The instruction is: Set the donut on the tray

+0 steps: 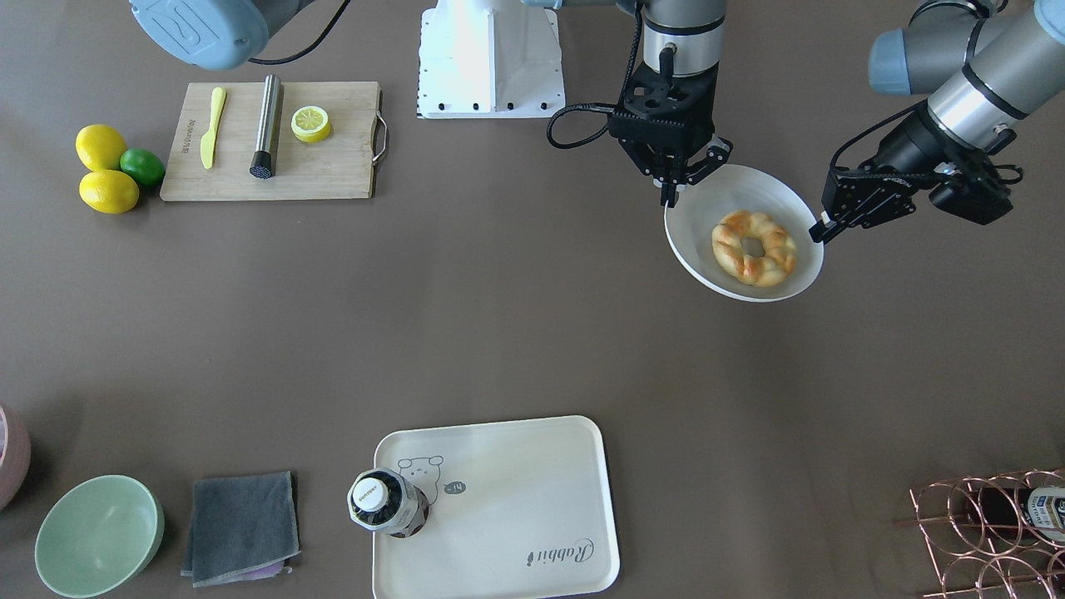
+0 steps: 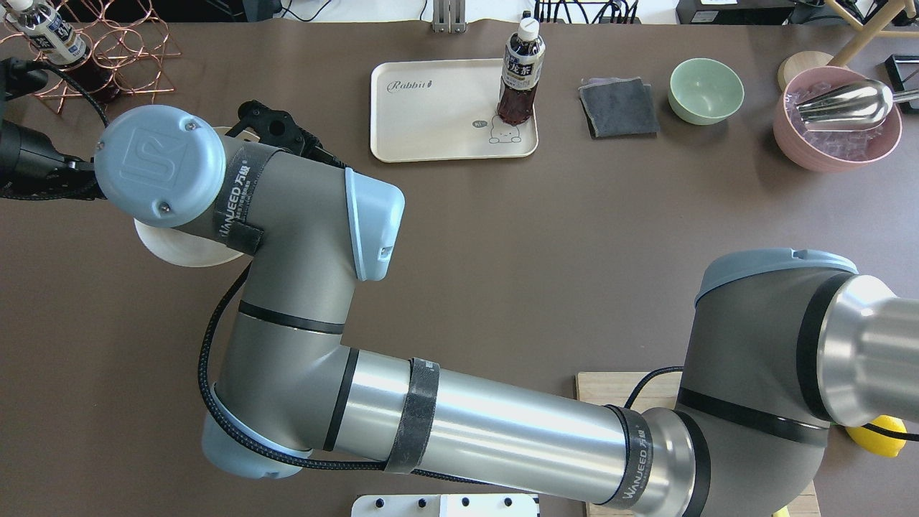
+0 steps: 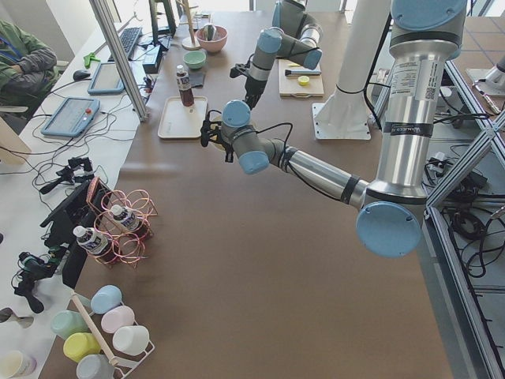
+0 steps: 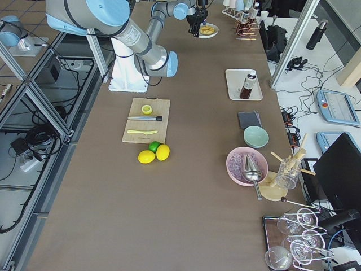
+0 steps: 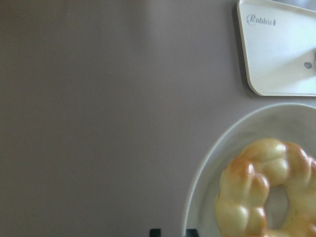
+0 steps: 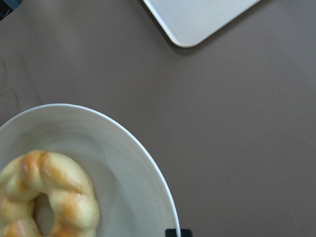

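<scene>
The donut (image 1: 753,248), a golden braided ring, lies in a round white plate (image 1: 707,225) at the robot's left side of the table. My right gripper (image 1: 671,198) reaches across and is shut on the plate's rim on the robot's right. My left gripper (image 1: 819,233) is closing on the opposite rim. Both wrist views show the donut (image 5: 261,187) (image 6: 44,192) close to the fingertips. The cream tray (image 1: 516,516) with the "Rabbit" script lies at the far edge, apart from the plate. A dark tea bottle (image 1: 383,503) stands on the tray's bear corner.
A wooden cutting board (image 1: 333,175) with a lemon half, a knife and a metal tool lies on the robot's right side, with lemons and a lime (image 1: 108,170) beside it. A green bowl (image 1: 98,537), a grey cloth (image 1: 241,524) and a copper bottle rack (image 1: 990,532) line the far edge.
</scene>
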`<action>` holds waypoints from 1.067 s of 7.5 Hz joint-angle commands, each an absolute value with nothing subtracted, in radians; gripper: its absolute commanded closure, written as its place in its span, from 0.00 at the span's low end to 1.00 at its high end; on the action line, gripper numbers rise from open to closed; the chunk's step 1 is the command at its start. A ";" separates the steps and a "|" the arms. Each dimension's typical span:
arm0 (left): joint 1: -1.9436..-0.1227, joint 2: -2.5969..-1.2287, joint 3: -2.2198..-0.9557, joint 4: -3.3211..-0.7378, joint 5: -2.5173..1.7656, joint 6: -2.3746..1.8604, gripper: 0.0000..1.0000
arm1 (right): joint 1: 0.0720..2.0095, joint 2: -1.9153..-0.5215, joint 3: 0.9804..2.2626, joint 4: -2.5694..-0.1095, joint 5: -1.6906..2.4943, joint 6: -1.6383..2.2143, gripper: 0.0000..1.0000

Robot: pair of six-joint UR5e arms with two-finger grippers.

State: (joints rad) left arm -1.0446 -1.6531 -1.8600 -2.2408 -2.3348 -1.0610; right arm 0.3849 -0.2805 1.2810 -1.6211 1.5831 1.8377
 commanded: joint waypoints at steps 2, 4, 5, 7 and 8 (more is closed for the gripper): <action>-1.043 -1.654 -1.864 -2.241 -2.336 -1.063 1.00 | 0.383 -0.279 1.282 -1.617 1.585 1.838 1.00; -1.045 -1.655 -1.864 -2.241 -2.338 -1.063 1.00 | 0.385 -0.281 1.285 -1.615 1.585 1.832 0.80; -1.045 -1.657 -1.861 -2.241 -2.336 -1.065 1.00 | 0.388 -0.285 1.285 -1.615 1.583 1.821 0.10; -1.045 -1.658 -1.853 -2.240 -2.336 -1.065 1.00 | 0.403 -0.288 1.298 -1.617 1.594 1.786 0.00; -1.042 -1.658 -1.848 -2.237 -2.332 -1.065 1.00 | 0.414 -0.291 1.317 -1.620 1.611 1.761 0.00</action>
State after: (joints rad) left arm -1.0445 -1.6576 -1.8561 -2.2397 -2.3360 -1.0644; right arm 0.3980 -0.2870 1.2935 -1.6167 1.5899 1.7956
